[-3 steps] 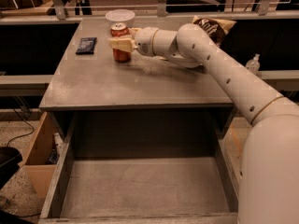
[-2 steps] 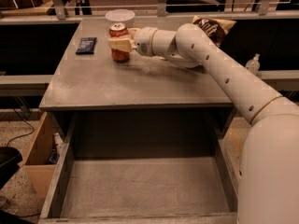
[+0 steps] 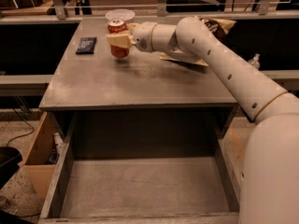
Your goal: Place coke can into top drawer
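The coke can, red with a silver top, is held upright at the back of the cabinet top, with a thin gap and shadow beneath it. My gripper is shut on the coke can around its middle, reaching in from the right on the long white arm. The top drawer stands pulled open below the cabinet top, wide and grey, with nothing in it.
A white bowl sits just behind the can. A dark flat packet lies at the back left. A chip bag lies behind the arm. A cardboard box stands left of the drawer.
The gripper has lifted the coke can slightly off the cabinet top.
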Available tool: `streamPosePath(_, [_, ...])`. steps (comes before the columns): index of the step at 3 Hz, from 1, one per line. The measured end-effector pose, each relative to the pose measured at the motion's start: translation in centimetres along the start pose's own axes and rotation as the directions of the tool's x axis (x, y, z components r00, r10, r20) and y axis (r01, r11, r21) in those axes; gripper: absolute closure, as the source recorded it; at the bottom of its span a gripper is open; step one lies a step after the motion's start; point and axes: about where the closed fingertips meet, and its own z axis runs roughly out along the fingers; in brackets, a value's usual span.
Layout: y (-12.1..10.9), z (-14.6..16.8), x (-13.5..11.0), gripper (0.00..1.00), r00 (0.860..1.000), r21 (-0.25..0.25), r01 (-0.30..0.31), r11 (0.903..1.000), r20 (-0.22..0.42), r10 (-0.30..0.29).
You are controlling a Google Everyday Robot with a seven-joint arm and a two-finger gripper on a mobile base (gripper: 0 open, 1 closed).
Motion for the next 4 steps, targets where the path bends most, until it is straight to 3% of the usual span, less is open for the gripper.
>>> streamPosePath(1, [1.4, -2.5, -2.8, 1.00, 0.999, 0.014, 0.045, 0.9989, -0.001, -0.045])
streamPosePath(2, [4.4, -7.4, -5.0, 1.00, 0.996, 0.038, 0.092, 0.9951, -0.012, -0.091])
streamPosePath(4, [13.4, -16.7, -3.1, 1.00, 0.988, -0.004, 0.128, 0.9917, -0.089, -0.128])
